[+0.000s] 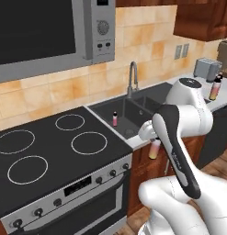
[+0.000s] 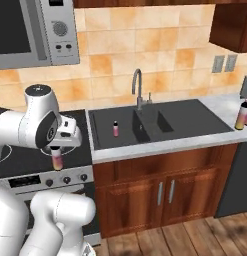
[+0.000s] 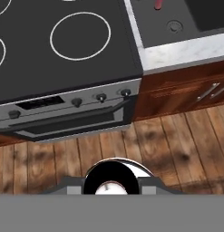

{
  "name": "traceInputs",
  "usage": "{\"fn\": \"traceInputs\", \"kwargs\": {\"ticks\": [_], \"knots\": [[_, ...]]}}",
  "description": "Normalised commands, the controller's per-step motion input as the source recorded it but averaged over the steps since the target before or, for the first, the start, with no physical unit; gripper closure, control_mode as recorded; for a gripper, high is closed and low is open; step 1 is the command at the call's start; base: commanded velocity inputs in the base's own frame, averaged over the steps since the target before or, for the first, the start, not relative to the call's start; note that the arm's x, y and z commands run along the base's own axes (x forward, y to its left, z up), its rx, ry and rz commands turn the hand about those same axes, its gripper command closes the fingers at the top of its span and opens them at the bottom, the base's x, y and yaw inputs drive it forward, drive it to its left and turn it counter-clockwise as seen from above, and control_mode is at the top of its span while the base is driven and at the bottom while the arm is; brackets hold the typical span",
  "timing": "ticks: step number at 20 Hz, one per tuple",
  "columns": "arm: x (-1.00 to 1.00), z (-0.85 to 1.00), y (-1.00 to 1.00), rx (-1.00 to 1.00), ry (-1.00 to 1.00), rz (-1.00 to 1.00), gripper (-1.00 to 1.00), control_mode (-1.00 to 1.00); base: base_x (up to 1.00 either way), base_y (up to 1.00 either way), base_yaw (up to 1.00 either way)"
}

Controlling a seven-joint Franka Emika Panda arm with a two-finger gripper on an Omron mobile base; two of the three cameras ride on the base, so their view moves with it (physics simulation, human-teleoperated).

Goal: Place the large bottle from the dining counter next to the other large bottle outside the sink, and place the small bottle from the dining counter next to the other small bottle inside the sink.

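Arm: white Franka arm (image 1: 179, 137) rises in the foreground of both base views, between the cameras and the sink.
Stove: black cooktop (image 1: 50, 151) with four ring burners, left of the sink, touching its table edge; knobs along the front.
Sink: dark double basin (image 2: 145, 125) set in the grey table (image 2: 160, 145), faucet (image 2: 138, 89) at its back rim.
Microwave: (image 1: 46, 32) on the wall above the stove, up and left of the sink.
Large bottle on table: (image 2: 241, 115) stands upright on the table, well right of the sink, outside it.
Hand: (image 2: 57, 150) closed around a pink-and-yellow bottle (image 2: 57, 161), held upright in the air off the sink's left front corner.
Small bottle in sink: (image 2: 115, 128) upright inside the left basin.
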Motion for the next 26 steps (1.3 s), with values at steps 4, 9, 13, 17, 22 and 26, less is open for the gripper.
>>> {"fn": "traceInputs", "kwargs": {"ticks": [4, 9, 13, 17, 22, 26], "knots": [[0.00, 0.00, 0.00, 0.00, 0.00, 0.00, 1.00, 1.00, 0.63, -0.24, 0.19], [0.00, 0.00, 0.00, 0.00, 0.00, 0.00, 1.00, 1.00, 0.64, -0.36, 0.17], [0.00, 0.00, 0.00, 0.00, 0.00, 0.00, 1.00, 1.00, 0.54, -0.39, 0.16], [0.00, 0.00, 0.00, 0.00, 0.00, 0.00, 1.00, 1.00, 0.57, -0.40, 0.15], [0.00, 0.00, 0.00, 0.00, 0.00, 0.00, 1.00, 1.00, 0.52, -0.33, 0.11], [0.00, 0.00, 0.00, 0.00, 0.00, 0.00, 1.00, 1.00, 0.54, 0.00, 0.08]]}}
